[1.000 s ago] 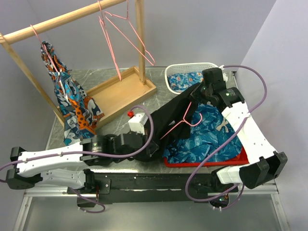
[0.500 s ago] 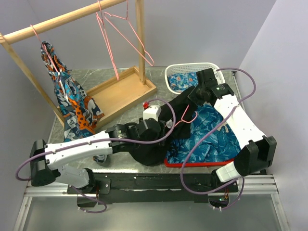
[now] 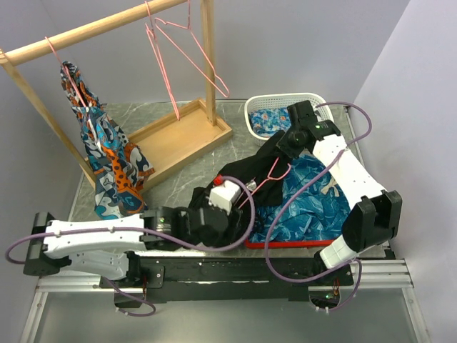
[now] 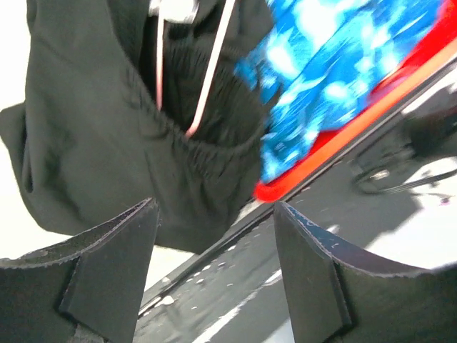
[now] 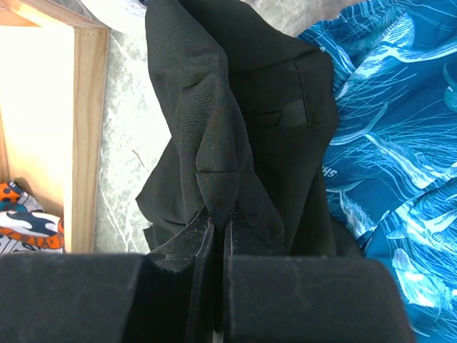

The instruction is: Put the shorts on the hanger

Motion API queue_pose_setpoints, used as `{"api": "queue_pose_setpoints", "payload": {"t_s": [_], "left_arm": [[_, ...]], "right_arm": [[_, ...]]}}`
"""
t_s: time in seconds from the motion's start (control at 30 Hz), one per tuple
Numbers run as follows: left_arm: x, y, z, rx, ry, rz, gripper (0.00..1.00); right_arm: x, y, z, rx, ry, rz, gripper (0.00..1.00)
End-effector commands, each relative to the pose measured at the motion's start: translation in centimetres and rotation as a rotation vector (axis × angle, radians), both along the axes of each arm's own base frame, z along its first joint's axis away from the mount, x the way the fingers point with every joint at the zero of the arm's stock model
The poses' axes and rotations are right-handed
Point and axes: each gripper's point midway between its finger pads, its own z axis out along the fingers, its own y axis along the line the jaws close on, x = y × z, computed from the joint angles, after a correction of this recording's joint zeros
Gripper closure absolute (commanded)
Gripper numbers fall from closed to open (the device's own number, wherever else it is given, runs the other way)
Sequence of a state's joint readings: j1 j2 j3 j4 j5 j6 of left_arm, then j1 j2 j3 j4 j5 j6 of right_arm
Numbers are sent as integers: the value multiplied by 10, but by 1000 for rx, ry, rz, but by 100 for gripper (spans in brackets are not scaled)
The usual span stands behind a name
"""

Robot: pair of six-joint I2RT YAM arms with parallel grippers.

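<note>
Shorts of floppy black fabric (image 3: 246, 170), seen from above, stretch from my right hand (image 3: 284, 141) near the table's (image 3: 178, 182) far right corner toward my left hand (image 3: 232, 214) at the near edge, with the thin pink wire hanger (image 3: 260, 181) tucked inside.

Left wrist: my hand (image 4: 214, 264) gapes wide and empty. The waistband and hanger wire (image 4: 211, 78) lie just ahead, running away from me, nearest this arm.

Right wrist: my hand (image 5: 218, 239) is pinched on a fold of the shorts (image 5: 243, 107).

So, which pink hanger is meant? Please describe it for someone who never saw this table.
Find the red tray on the right; the black shorts lie across its left edge. The hanger lies on that black fabric, partly tucked into it. The other pink hangers hang from the wooden rail behind; only this one is down low.
</note>
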State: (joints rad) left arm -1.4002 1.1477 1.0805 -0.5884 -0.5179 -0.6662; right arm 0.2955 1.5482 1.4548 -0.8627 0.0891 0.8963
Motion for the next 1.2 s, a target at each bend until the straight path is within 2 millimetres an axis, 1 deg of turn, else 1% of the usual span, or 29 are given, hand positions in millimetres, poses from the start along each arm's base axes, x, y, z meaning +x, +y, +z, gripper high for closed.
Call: {"api": "queue_pose_setpoints", "payload": {"t_s": [0.0, 0.03, 0.07, 0.1, 0.13, 0.17, 0.2, 0.3, 0.37, 0.4, 0.47, 0.5, 0.53, 0.57, 0.6, 0.67, 0.7, 0.77, 0.8, 0.83, 0.87, 0.9, 0.97, 1.03, 1.07, 1.1, 1.13, 1.17], "left_arm": [[3, 3, -20, 71, -76, 45, 30], [6, 1, -27, 100, -92, 52, 30], [7, -3, -28, 102, -101, 50, 30], [8, -8, -36, 133, -104, 45, 30], [11, -12, -34, 145, -123, 45, 31], [11, -15, -37, 161, -133, 45, 30], [12, -23, -41, 179, -143, 39, 31], [20, -30, -48, 229, -195, 68, 30], [33, -27, -46, 257, -256, 141, 31], [38, -29, -47, 260, -276, 170, 33], [47, -30, -40, 251, -323, 212, 35], [50, -30, -40, 248, -332, 217, 41], [55, -37, -34, 213, -348, 215, 44], [57, -39, -32, 202, -354, 213, 48], [59, -39, -31, 188, -360, 213, 56], [65, -43, -25, 152, -370, 204, 64], [66, -43, -28, 145, -365, 191, 75], [69, -46, -24, 111, -375, 179, 82], [67, -45, -25, 102, -370, 162, 91], [69, -45, -25, 95, -373, 156, 97], [69, -45, -21, 74, -373, 157, 99], [68, -42, -22, 66, -373, 152, 99], [67, -39, -20, 51, -374, 146, 99], [64, -34, -13, 16, -368, 137, 99], [62, -32, -12, 7, -366, 131, 99], [60, -27, -6, -16, -365, 127, 99], [58, -26, -3, -32, -361, 117, 99], [57, -23, 4, -58, -359, 117, 99]], "right_arm": [[3, 2, 19, 25, -40, 0, 100], [2, 2, 21, 32, -46, -2, 100], [1, 2, 20, 35, -44, -2, 100], [1, 3, 21, 41, -49, 1, 100], [0, 3, 20, 38, -43, 0, 100], [0, 3, 20, 36, -42, 3, 100], [-1, 3, 21, 34, -37, 4, 100], [-2, 3, 21, 35, -37, 8, 100], [-3, 5, 22, 47, -37, 14, 100], [-4, 5, 24, 52, -41, 16, 100], [-6, 7, 25, 61, -44, 22, 100], [-7, 6, 27, 63, -49, 24, 100], [-8, 7, 28, 66, -53, 27, 100], [-9, 7, 28, 69, -50, 30, 100], [-10, 7, 29, 70, -53, 32, 100], [-12, 8, 29, 69, -51, 39, 100], [-13, 7, 30, 71, -52, 39, 100], [-15, 8, 29, 75, -53, 47, 100], [-15, 10, 32, 86, -66, 55, 100], [-15, 10, 32, 86, -71, 63, 100], [-19, 13, 30, 103, -65, 77, 100], [-18, 14, 36, 110, -90, 90, 100], [-21, 17, 38, 126, -102, 104, 100], [-23, 20, 47, 141, -138, 133, 93], [-25, 21, 48, 148, -149, 147, 82], [-24, 23, 58, 157, -194, 174, 75], [-26, 28, 63, 179, -215, 202, 67], [-29, 29, 61, 184, -220, 212, 50]]}}
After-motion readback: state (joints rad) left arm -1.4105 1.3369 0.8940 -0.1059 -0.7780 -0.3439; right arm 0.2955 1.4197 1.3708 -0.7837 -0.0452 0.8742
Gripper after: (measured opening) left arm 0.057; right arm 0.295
